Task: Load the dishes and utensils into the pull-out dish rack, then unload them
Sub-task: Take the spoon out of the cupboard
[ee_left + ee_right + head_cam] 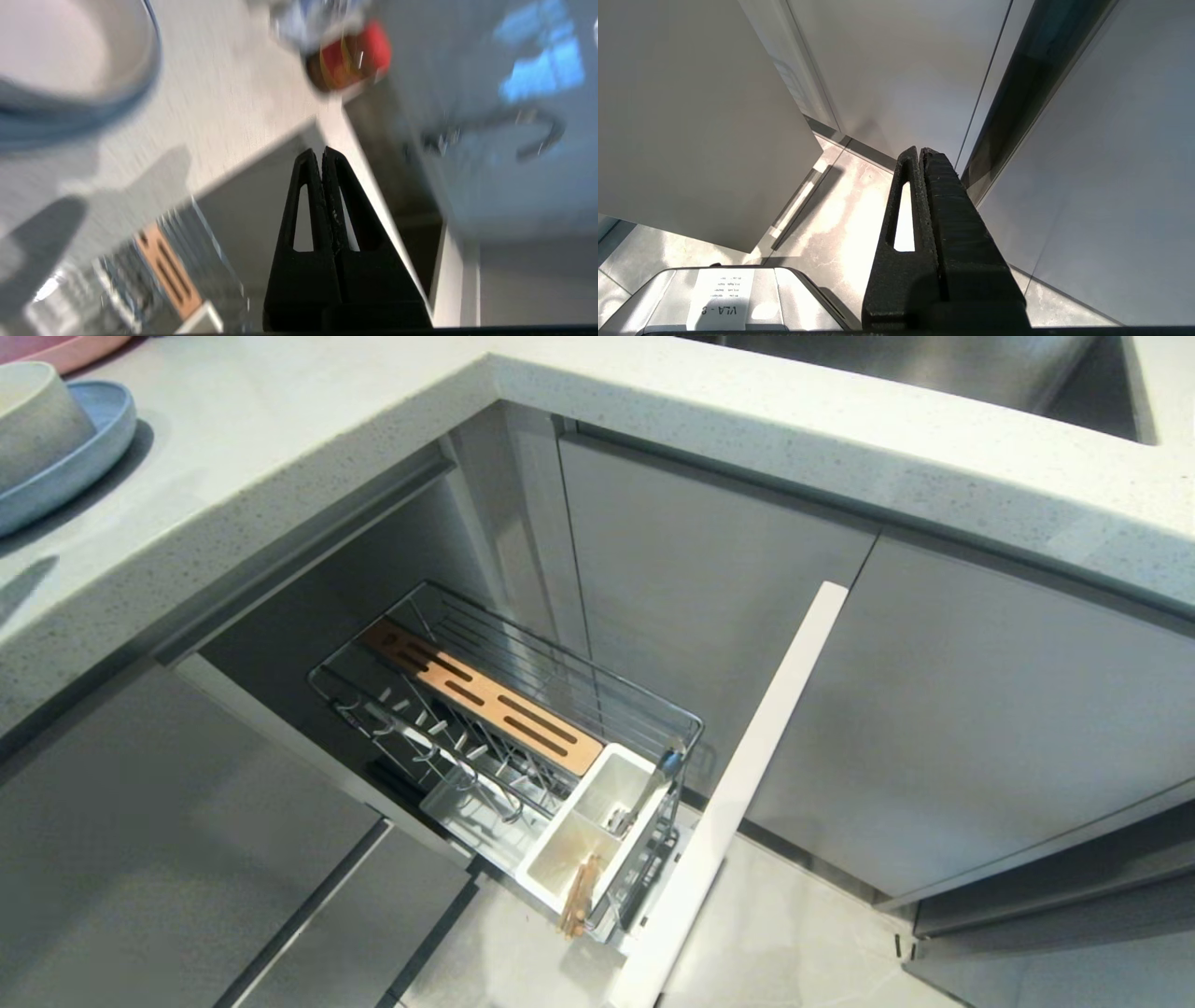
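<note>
A: We note the rack pulled out below the bench. Chopsticks lean in the near cell of the white caddy, tips up past its rim; a spoon stands in the far cell. The pegs carry no dishes.

B: The dishes, then?

A: The bowl sits on the blue plate, both on the bench at its far left, well above the rack.

B: Hands?

A: Left hand has its fingers pressed together, holding nothing. It hangs over the bench edge; in its wrist view the plate with the bowl lies off to one side, and the rack's wooden strip lies lower, farther from the camera. Right hand is also pinched shut and empty, parked low by the cabinet fronts over the floor.

B: So what does the next move turn on?

A: We judge the left arm nearer: the dishes lie on its side, up on the bench. The rack's long axis runs from the cabinet out to the door front.

B: Writing?

A: A label in the right wrist view reads roughly "VLA", seen upside down; the rest is too small. A red jar is too blurred to read.
</note>
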Tool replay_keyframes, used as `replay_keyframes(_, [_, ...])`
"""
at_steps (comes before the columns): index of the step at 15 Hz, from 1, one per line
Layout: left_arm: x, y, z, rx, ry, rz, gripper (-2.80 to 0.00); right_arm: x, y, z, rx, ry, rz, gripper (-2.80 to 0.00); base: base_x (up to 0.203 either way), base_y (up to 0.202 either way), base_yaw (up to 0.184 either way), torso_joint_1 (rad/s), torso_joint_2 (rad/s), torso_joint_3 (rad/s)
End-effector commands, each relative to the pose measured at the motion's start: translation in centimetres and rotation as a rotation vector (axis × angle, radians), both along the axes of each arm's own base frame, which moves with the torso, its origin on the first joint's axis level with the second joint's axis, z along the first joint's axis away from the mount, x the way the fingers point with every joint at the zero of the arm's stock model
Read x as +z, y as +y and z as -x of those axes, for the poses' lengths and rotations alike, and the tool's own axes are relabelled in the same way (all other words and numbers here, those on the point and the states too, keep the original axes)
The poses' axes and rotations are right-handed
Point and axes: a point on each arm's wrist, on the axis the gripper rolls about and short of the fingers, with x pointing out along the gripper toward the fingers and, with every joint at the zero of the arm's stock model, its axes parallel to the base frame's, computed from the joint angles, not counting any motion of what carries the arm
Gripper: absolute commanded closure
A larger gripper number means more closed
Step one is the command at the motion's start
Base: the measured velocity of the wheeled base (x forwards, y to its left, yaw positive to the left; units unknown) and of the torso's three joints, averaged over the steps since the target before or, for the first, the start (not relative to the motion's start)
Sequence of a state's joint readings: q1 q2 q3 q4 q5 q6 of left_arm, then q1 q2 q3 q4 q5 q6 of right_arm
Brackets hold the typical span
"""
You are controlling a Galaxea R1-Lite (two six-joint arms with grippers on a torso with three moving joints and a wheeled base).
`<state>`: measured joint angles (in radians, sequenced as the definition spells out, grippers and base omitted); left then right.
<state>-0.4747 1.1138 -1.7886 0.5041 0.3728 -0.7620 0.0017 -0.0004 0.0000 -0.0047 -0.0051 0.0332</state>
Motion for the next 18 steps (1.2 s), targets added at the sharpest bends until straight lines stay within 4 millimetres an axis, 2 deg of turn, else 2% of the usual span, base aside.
replay_keyframes(1, [-1.7,-2.9,-3.2,-0.115,0.119,-0.050,0.00,-0.1,0.0,0.0,0.000,-0.003,-0.001,0.00,0.000,0.000,0.000,0.000,0.00,0.000])
replay_keyframes(5, [-4.6,-7.3,-4.5,-0.283,0.230,-0.146,0.00,-0.1,0.0,0.0,0.001,-0.003,-0.001,0.00,0.000,0.000,0.000,0.000,0.00,0.000])
replay_keyframes(8, [-7.7,-12.3,-6.4,-0.277,0.315,-0.252,0.00,0.0,0.0,0.0,0.000,-0.004,-0.001,0.00,0.000,0.000,0.000,0.000,0.00,0.000])
replay_keyframes(10, [-9.9,-14.9,-7.9,-0.250,0.379,-0.317,0.00,-0.1,0.0,0.0,0.002,-0.003,-0.001,0.00,0.000,0.000,0.000,0.000,0.00,0.000])
replay_keyframes(16, [-13.9,-19.2,-10.8,-0.240,0.511,-0.372,0.00,-0.1,0.0,0.0,0.000,-0.003,-0.001,0.00,0.000,0.000,0.000,0.000,0.00,0.000])
replay_keyframes(17, [-14.6,-19.9,-11.2,-0.239,0.528,-0.387,-2.27,-0.1,0.0,0.0,0.000,-0.003,-0.001,0.00,0.000,0.000,0.000,0.000,0.00,0.000])
replay_keyframes(18, [-15.3,-20.7,-11.6,-0.242,0.544,-0.404,-2.80,0.0,0.0,0.0,0.001,-0.003,-0.001,0.00,0.000,0.000,0.000,0.000,0.00,0.000])
